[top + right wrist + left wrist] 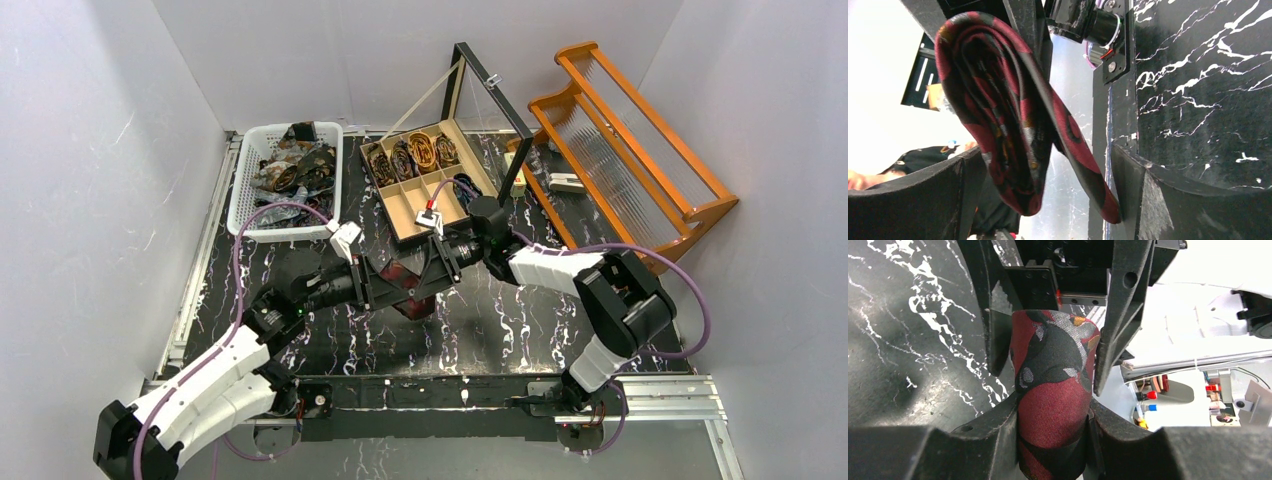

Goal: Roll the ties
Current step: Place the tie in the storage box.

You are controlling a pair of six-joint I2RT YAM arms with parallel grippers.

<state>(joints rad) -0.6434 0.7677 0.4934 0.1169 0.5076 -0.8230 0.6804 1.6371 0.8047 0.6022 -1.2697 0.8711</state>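
L gripper (1053, 415) clamped on red-patterned tie (1053, 365), rolled, held over table (500, 320) ctr | R gripper (1048, 155) fingers flank same roll, grip can't tell, loose tail touches one finger | coiled ties (420, 150) in box (385, 205) back row | more in basket (245, 190)

— White covers on the left arm (215, 385) and the right arm (555, 268)?
— Yes, and black joints.
— Any wires?
— One purple cable (237, 250) looping at ten o'clock, a second purple cable (704, 312) at three o'clock.
— And the left gripper (1053, 405)?
— Black, chunky fingers (923, 450) with little round holes. Tiny green light (300, 312) nearby, at eight o'clock.
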